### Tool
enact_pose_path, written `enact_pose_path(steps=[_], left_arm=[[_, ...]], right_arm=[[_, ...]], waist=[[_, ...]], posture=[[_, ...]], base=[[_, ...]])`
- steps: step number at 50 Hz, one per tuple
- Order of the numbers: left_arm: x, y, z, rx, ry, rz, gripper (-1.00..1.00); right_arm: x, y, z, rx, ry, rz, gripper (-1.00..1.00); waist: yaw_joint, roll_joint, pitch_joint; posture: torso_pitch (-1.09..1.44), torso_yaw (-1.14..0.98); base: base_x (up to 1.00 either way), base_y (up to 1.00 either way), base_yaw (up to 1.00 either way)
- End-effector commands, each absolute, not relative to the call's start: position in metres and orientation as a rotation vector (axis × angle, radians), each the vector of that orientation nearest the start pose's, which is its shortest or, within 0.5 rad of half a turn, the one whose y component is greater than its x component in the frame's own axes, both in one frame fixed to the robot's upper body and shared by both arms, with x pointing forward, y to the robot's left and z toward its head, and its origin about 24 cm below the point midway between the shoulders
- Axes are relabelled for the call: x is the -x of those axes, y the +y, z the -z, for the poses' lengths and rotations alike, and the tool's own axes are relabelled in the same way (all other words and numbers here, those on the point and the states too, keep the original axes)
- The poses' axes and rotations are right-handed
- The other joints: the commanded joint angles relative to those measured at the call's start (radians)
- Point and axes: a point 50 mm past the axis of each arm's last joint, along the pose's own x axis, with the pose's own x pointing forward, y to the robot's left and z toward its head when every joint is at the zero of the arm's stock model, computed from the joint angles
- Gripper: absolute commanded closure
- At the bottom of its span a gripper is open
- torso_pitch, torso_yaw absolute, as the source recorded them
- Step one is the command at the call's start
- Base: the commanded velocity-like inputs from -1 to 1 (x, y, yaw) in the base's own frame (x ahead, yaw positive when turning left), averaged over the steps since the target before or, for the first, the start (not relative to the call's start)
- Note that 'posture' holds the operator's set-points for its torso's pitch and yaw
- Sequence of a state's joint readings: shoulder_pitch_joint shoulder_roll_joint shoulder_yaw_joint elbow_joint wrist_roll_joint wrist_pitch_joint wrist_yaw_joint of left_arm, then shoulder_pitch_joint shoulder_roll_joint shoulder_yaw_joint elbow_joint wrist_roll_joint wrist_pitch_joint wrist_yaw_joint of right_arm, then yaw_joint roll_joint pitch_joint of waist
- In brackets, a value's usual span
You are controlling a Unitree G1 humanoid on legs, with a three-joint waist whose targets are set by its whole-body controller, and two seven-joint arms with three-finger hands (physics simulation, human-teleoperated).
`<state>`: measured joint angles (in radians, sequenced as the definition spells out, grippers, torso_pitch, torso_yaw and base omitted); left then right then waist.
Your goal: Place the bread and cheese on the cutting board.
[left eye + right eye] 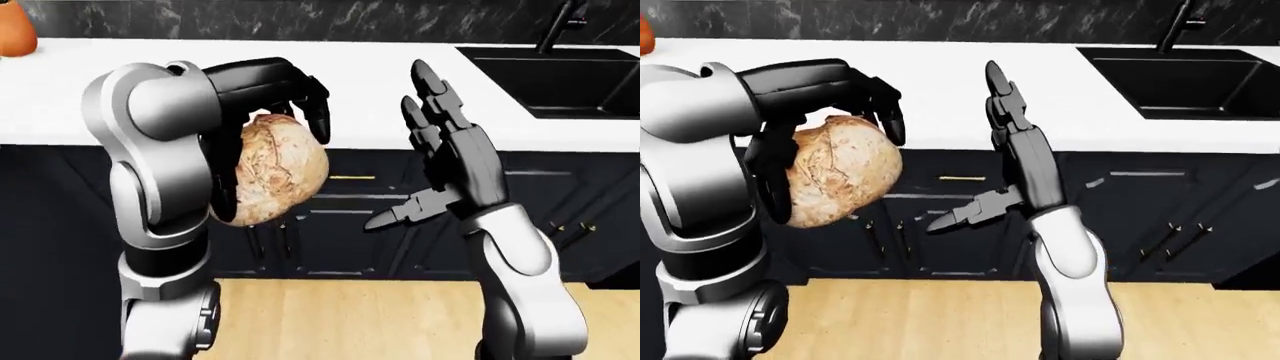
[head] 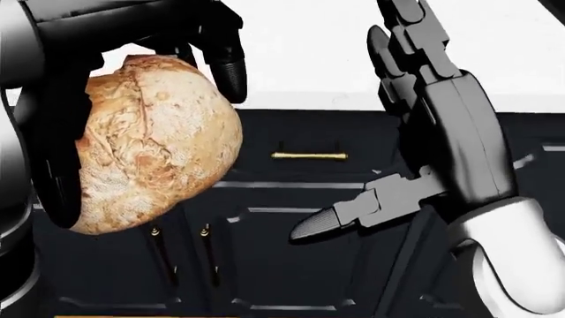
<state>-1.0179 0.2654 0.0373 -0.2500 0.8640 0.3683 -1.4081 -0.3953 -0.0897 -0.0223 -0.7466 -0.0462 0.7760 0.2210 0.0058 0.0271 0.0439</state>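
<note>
Your left hand [image 1: 262, 112] is clamped around the bread [image 1: 272, 169], fingers curled over its top and palm behind it; the loaf hangs raised at 9 o'clock in the head view, clear of any surface. Your right hand [image 1: 440, 161] stands beside it at 3 o'clock, fingers spread apart and upright, thumb jutting toward the loaf, not touching it. Beyond both: dark cabinet doors [image 2: 291, 218] with a brass drawer handle [image 2: 309, 156]. Farther, the white counter [image 1: 940, 82], with a black sink [image 1: 1180, 79] at 2 o'clock in the right-eye view.
</note>
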Motion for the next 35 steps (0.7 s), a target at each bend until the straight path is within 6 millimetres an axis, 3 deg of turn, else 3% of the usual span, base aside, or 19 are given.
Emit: enact_pose_path(steps=[1, 2, 3, 7, 8, 9, 11, 16, 19, 23, 24, 25, 26, 27, 30, 31, 32, 35], left_arm=[[-0.2905, 0.106, -0.3248, -1.26, -0.222, 0.66, 1.0], [-0.2904, 0.106, -0.3248, -1.259, -0.222, 0.66, 1.0], [-0.2904, 0.1059, -0.3247, -1.259, -0.222, 0.661, 1.0], [-0.2908, 0.1061, -0.3248, -1.262, -0.223, 0.659, 1.0], [-0.2908, 0.1061, -0.3249, -1.262, -0.224, 0.659, 1.0], [-0.2907, 0.106, -0.3251, -1.261, -0.224, 0.659, 1.0], [-0.2901, 0.106, -0.3258, -1.262, -0.225, 0.659, 1.0], [-0.2901, 0.1056, -0.3253, -1.261, -0.226, 0.661, 1.0], [-0.2904, 0.105, -0.3258, -1.261, -0.227, 0.662, 1.0], [-0.2908, 0.1052, -0.3263, -1.262, -0.228, 0.661, 1.0], [-0.2908, 0.1052, -0.3266, -1.262, -0.228, 0.661, 1.0], [-0.2908, 0.1052, -0.3266, -1.262, -0.228, 0.661, 1.0], [-0.2903, 0.1052, -0.3272, -1.263, -0.229, 0.661, 1.0], [-0.2905, 0.1055, -0.3277, -1.262, -0.23, 0.66, 1.0], [-0.2904, 0.1059, -0.3283, -1.261, -0.23, 0.659, 1.0], [-0.2906, 0.1061, -0.3279, -1.261, -0.23, 0.659, 1.0], [-0.2909, 0.1064, -0.3273, -1.261, -0.229, 0.658, 1.0], [-0.291, 0.1067, -0.3272, -1.26, -0.228, 0.656, 1.0]], right_arm=[[-0.2447, -0.1336, -0.2359, 0.159, -0.413, -0.222, -1.0], [-0.2448, -0.1336, -0.236, 0.156, -0.411, -0.223, -1.0], [-0.2449, -0.1335, -0.236, 0.155, -0.41, -0.224, -1.0], [-0.2454, -0.1338, -0.2365, 0.151, -0.409, -0.221, -1.0], [-0.2457, -0.134, -0.2368, 0.151, -0.411, -0.217, -1.0], [-0.2459, -0.1339, -0.2368, 0.151, -0.41, -0.217, -1.0], [-0.2455, -0.1344, -0.2383, 0.151, -0.414, -0.213, -1.0], [-0.2454, -0.1342, -0.2386, 0.152, -0.417, -0.21, -1.0], [-0.2452, -0.1333, -0.2374, 0.154, -0.416, -0.216, -1.0], [-0.2456, -0.1331, -0.2382, 0.155, -0.417, -0.218, -1.0], [-0.2454, -0.1328, -0.2384, 0.156, -0.417, -0.219, -1.0], [-0.2454, -0.1328, -0.2384, 0.156, -0.417, -0.219, -1.0], [-0.2452, -0.1324, -0.2393, 0.156, -0.418, -0.22, -1.0], [-0.2455, -0.1323, -0.2395, 0.156, -0.418, -0.219, -1.0], [-0.2459, -0.1326, -0.2407, 0.154, -0.419, -0.214, -1.0], [-0.2465, -0.1329, -0.2406, 0.152, -0.418, -0.21, -1.0], [-0.2463, -0.1329, -0.2402, 0.151, -0.419, -0.21, -1.0], [-0.246, -0.1333, -0.2405, 0.151, -0.426, -0.205, -1.0]], waist=[[-0.019, 0.002, -0.013], [-0.015, -0.012, -0.015], [-0.02, -0.009, -0.033], [-0.018, -0.011, -0.028], [0.009, -0.012, -0.024], [-0.023, 0.03, -0.017], [-0.034, 0.038, -0.01], [-0.043, 0.02, 0.004], [-0.034, -0.003, 0.004], [-0.017, -0.058, -0.01], [-0.014, -0.089, -0.019], [-0.012, -0.148, -0.04], [-0.02, -0.099, -0.023], [-0.012, -0.115, -0.013], [-0.008, -0.081, -0.025], [-0.005, -0.098, -0.01], [-0.01, -0.099, -0.001], [-0.011, -0.085, 0.006]], posture=[[0.0, 0.0], [0.0, 0.0], [0.0, 0.0], [0.0, 0.0], [0.0, 0.0], [0.0, 0.0], [0.0, 0.0], [0.0, 0.0], [0.0, 0.0], [0.0, 0.0], [0.0, 0.0], [0.0, 0.0], [0.0, 0.0], [0.0, 0.0], [0.0, 0.0], [0.0, 0.0], [0.0, 0.0], [0.0, 0.0]], base=[[0.0, 0.0, 0.0], [0.0, 0.0, 0.0], [0.0, 0.0, -0.3], [0.0, 0.0, -0.99], [0.0, -1.0, 0.0], [0.0, -1.0, 0.0], [0.0, -1.0, 0.0], [0.0, -1.0, 0.0], [0.0, -0.93, 0.0], [0.0, -0.81, 0.0], [0.0, -0.72, 0.0], [0.0, -0.72, 0.0], [0.0, -0.66, 0.0], [0.0, -0.66, 0.0], [0.0, -0.43, 0.0], [0.0, 0.0, 0.0], [0.0, 0.0, 0.0], [0.0, 0.0, 0.0]])
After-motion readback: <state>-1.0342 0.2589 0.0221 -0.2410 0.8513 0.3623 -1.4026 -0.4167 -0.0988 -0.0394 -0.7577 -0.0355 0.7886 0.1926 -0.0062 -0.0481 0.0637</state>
